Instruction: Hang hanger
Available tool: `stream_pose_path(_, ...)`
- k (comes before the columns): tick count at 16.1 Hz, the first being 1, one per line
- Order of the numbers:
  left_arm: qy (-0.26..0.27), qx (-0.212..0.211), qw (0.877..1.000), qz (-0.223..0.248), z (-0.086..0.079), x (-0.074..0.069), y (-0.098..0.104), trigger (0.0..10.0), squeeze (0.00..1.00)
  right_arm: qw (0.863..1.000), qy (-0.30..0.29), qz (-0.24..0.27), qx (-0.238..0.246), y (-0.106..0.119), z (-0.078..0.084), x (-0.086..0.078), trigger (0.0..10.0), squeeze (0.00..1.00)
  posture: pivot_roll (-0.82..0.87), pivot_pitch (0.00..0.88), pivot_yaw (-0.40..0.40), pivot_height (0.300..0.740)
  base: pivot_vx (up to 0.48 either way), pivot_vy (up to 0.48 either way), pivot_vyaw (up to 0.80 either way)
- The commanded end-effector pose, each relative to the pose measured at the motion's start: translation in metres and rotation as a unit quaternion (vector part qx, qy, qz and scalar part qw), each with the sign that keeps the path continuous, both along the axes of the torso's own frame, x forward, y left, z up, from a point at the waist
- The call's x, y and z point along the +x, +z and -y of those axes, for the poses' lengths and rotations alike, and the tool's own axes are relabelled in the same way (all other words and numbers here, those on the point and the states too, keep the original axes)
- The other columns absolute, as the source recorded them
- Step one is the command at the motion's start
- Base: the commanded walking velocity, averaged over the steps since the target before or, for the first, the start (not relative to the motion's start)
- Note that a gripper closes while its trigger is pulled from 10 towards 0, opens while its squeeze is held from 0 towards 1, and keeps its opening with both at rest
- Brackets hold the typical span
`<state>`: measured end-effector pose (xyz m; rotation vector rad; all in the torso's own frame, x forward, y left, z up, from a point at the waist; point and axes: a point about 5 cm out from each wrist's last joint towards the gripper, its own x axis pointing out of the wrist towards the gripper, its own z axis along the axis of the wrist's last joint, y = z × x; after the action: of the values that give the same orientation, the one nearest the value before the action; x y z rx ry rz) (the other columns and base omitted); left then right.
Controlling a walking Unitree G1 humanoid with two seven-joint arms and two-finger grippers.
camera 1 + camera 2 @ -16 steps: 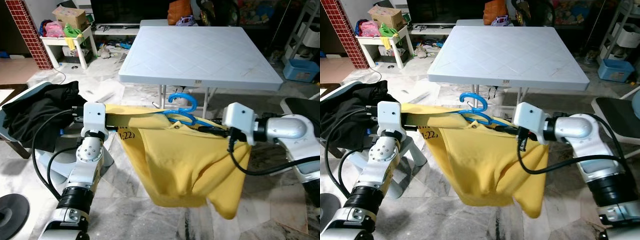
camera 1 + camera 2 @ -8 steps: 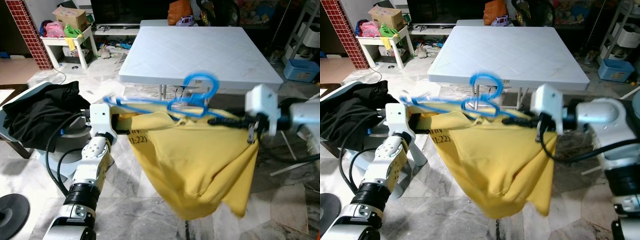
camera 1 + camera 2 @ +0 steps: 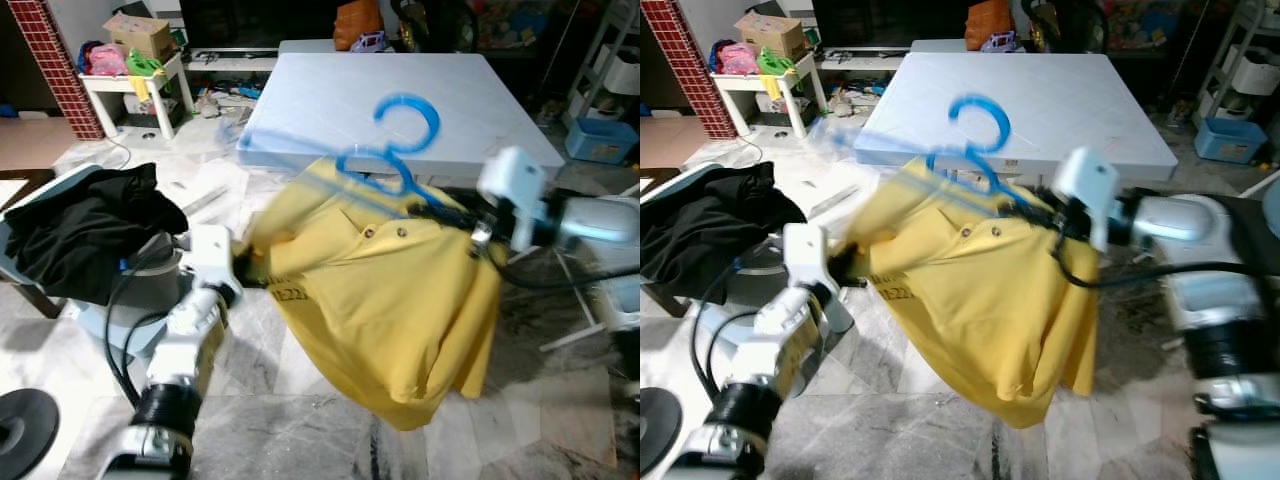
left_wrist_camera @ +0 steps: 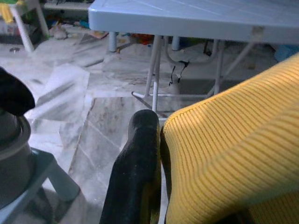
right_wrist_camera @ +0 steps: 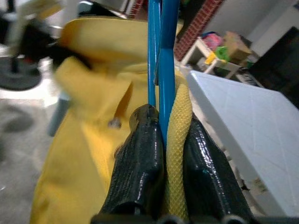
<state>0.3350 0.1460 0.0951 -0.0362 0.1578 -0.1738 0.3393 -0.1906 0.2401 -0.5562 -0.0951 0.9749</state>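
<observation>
A white table (image 3: 470,110) stands ahead on the marble floor (image 3: 260,440), and a yellow shirt (image 3: 400,300) is held up in front of it, between the two arms. A black garment (image 3: 80,230) is piled on a stool at the left. A small white side table (image 3: 135,85) with a cardboard box (image 3: 140,35) on it is seen at the back left.

The shirt is held up together with a blue hanger (image 3: 400,150), whose hook rises above the collar against the table top. The hanger is blurred, and its left end is not clearly made out.

The right gripper (image 5: 164,121) is closed on the hanger's blue bar together with a fold of yellow fabric; both are pinched between its black fingers (image 5: 140,158). The left gripper (image 3: 238,272) is lower, at the shirt's left edge, and yellow knit is pressed against its one visible finger (image 4: 138,172); whether cloth is actually clamped there cannot be told.
</observation>
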Motion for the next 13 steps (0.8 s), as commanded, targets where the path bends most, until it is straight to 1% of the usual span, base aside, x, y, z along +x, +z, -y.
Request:
stream_pose_path(1, -0.006, 0.016, 1.0, 0.019, 0.0, -0.001, 0.005, 10.0, 1.0, 0.999, -0.009, 0.04, 0.006, 0.016, 0.0, 0.002, 10.0, 0.0, -0.04, 0.0, 0.037, 0.74, 0.0, 0.0, 0.0)
stream_pose_path(2, -0.031, 0.024, 0.997, 0.064, 0.008, -0.009, 0.012, 10.0, 1.0, 0.999, -0.012, 0.04, 0.006, 0.009, -0.011, 0.007, 10.0, 0.0, -0.03, 0.0, 0.032, 0.74, 0.0, 0.0, 0.0)
stream_pose_path(4, -0.06, 0.042, 0.993, 0.089, 0.011, -0.018, 0.015, 10.0, 1.0, 0.999, -0.01, 0.036, 0.005, 0.003, -0.022, 0.011, 10.0, 0.0, -0.01, 0.0, 0.028, 0.74, 0.0, 0.0, 0.0)
stream_pose_path(5, -0.069, 0.045, 0.992, 0.098, 0.011, -0.021, 0.016, 10.0, 1.0, 0.999, -0.008, 0.041, 0.001, 0.001, -0.026, 0.012, 10.0, 0.0, -0.01, 0.0, 0.028, 0.74, 0.0, 0.0, 0.0)
stream_pose_path(6, -0.078, 0.056, 0.991, 0.097, 0.011, -0.023, 0.015, 10.0, 1.0, 0.999, -0.012, 0.043, -0.001, -0.001, -0.029, 0.015, 10.0, 0.0, 0.0, 0.0, 0.022, 0.74, 0.0, 0.0, 0.0)
stream_pose_path(7, -0.1, 0.063, 0.989, 0.091, 0.012, -0.029, 0.011, 10.0, 1.0, 0.999, -0.013, 0.05, -0.011, -0.004, -0.036, 0.02, 10.0, 0.0, 0.01, 0.0, 0.018, 0.74, 0.0, 0.0, 0.0)
stream_pose_path(9, -0.109, 0.085, 0.986, 0.094, 0.011, -0.035, 0.01, 10.0, 1.0, 0.998, -0.001, 0.056, -0.03, -0.006, -0.044, 0.024, 10.0, 0.0, 0.01, 0.0, 0.009, 0.74, 0.0, 0.0, 0.0)
stream_pose_path(11, -0.115, 0.086, 0.984, 0.106, 0.012, -0.037, 0.014, 10.0, 1.0, 0.996, 0.005, 0.065, -0.068, -0.01, -0.044, 0.025, 10.0, 0.0, 0.01, 0.0, 0.005, 0.74, 0.0, 0.0, 0.0)
stream_pose_path(12, -0.136, 0.087, 0.981, 0.112, 0.015, -0.04, 0.018, 10.0, 1.0, 0.994, 0.006, 0.069, -0.089, -0.012, -0.042, 0.026, 10.0, 0.0, 0.01, 0.0, 0.004, 0.74, 0.0, 0.0, 0.0)
stream_pose_path(13, -0.156, 0.089, 0.977, 0.115, 0.018, -0.042, 0.021, 10.0, 1.0, 0.993, 0.006, 0.069, -0.101, -0.013, -0.039, 0.027, 10.0, 0.0, 0.0, 0.0, 0.002, 0.74, 0.0, 0.0, 0.0)
